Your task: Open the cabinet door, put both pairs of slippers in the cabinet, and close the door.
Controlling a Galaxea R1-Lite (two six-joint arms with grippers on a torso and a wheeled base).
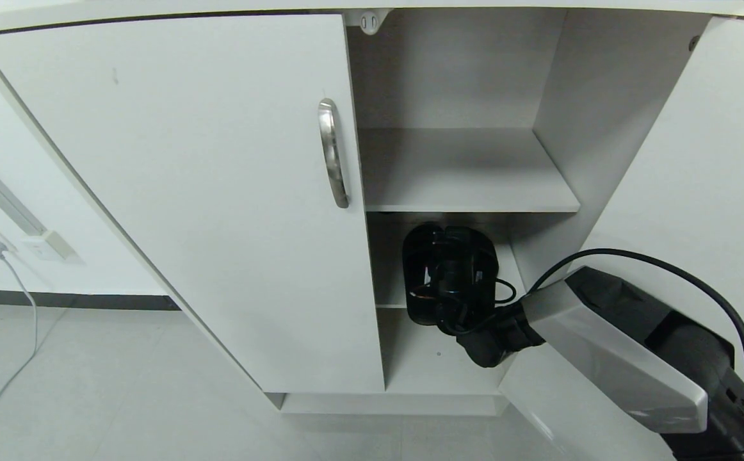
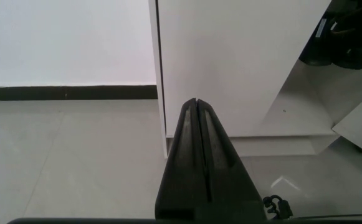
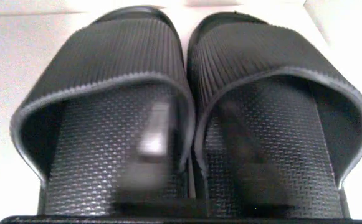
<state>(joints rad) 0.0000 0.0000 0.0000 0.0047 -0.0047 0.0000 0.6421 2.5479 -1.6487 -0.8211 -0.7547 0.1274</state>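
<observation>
My right tool (image 3: 196, 149): letting go of the black slippers (image 1: 449, 266), one finger inside each | slippers: inside the cabinet (image 1: 602, 96), beneath its upper shelf (image 1: 461, 169) | my left tool (image 2: 196, 118): fingers pressed together, above the floor (image 2: 75, 162).

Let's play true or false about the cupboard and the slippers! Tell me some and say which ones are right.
1. The left door is closed. True.
2. The slippers are white. False: they are black.
3. The slippers sit on the top shelf. False: they are lower down, in the space under that shelf.
4. The left gripper is shut. True.
5. The right door is open. True.
</observation>
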